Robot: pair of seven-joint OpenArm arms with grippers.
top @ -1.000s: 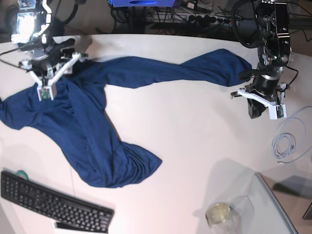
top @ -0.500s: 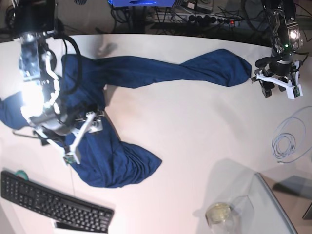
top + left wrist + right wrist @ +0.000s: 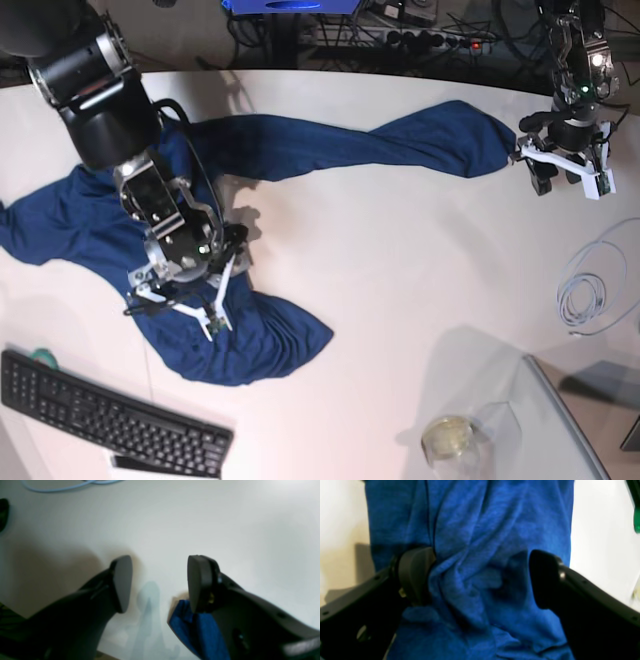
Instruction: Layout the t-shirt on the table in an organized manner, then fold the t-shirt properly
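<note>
Both sets of fingers have just let go and stand spread and empty, the right fingers (image 3: 480, 577) now straddling bunched t-shirt (image 3: 250, 300) lower down, the left fingers (image 3: 156, 582) over bare counter (image 3: 225, 517) beside its tip, so spreading remains.

My t-shirt (image 3: 250, 150) sprawls across the far left of the table (image 3: 400, 280), one end trailing right toward my left gripper (image 3: 562, 178) at the far right edge. My right gripper (image 3: 180, 305) hangs over the shirt's near-left bunch. A keyboard (image 3: 110, 415) lies nearest left, a coiled cable (image 3: 590, 290) right, and a jar (image 3: 448, 438) near right.
</note>
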